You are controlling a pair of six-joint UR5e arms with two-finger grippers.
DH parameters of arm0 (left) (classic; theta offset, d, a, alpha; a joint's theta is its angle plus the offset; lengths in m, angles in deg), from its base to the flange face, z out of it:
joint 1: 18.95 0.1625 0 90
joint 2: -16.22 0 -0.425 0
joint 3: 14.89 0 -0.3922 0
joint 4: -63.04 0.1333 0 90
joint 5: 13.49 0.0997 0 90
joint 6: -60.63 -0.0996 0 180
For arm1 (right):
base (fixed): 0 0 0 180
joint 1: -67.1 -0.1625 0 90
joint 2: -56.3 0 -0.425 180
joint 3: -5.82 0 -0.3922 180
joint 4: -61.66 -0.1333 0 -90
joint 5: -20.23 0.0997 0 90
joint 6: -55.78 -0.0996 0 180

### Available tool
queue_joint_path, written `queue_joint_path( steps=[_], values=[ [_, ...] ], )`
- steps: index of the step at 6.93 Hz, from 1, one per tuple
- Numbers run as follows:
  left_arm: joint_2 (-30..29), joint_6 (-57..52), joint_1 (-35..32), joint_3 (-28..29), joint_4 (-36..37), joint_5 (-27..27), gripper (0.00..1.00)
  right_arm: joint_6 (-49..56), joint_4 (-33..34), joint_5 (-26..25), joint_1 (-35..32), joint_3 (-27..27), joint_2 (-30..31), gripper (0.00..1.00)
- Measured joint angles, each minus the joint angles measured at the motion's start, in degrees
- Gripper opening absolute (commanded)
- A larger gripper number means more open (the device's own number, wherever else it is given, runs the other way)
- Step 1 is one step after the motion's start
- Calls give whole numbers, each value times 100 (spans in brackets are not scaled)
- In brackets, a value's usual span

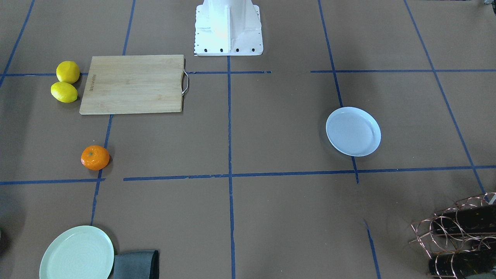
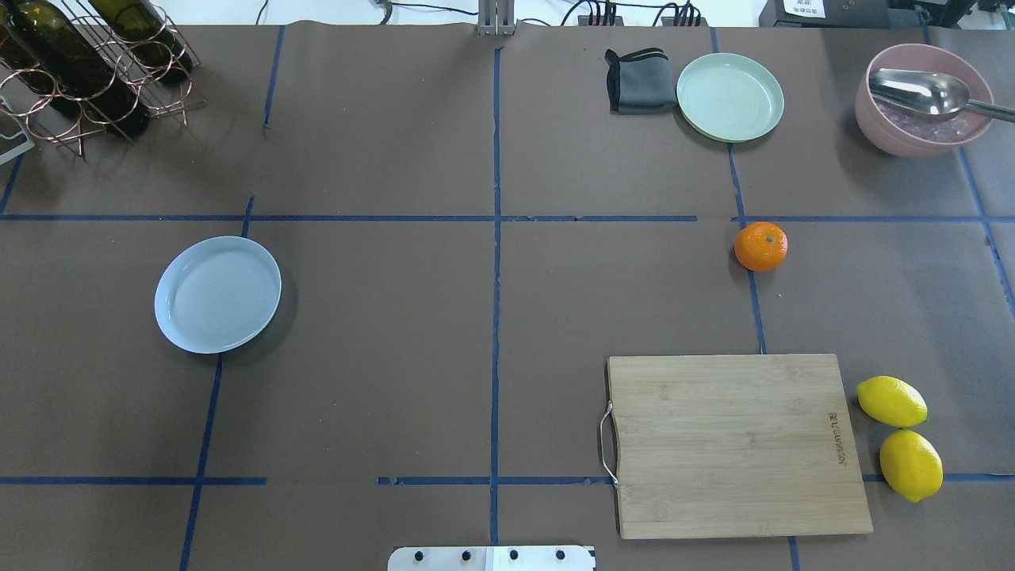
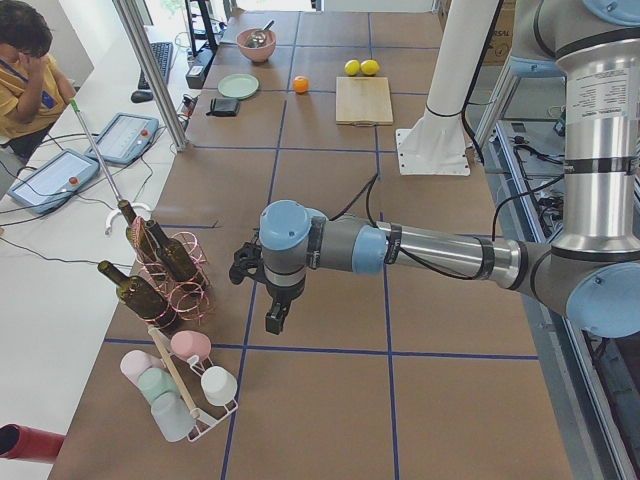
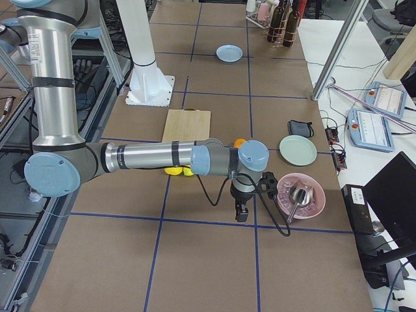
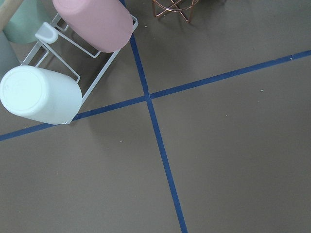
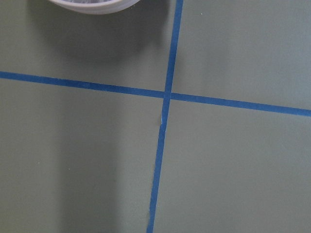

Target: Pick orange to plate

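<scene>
Two unknowns: left end effector and right end effector, can't tell open or closed; orange sits on counter's right, well apart from plate at left, so an off-centre pinch could roll it away.

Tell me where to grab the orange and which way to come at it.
Probably pinch the orange across its widest middle, coming straight down from above. It is round, sits stem dimple up, and stands clear of the cutting board.
</scene>
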Motion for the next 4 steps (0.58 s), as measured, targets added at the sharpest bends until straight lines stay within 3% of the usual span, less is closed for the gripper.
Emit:
queue_joint_path(
  steps=[4],
  values=[
    [-82, 24, 28, -108, -32, -2, 100, -44, 0, 3, 255, 91, -26, 100]
  ],
)
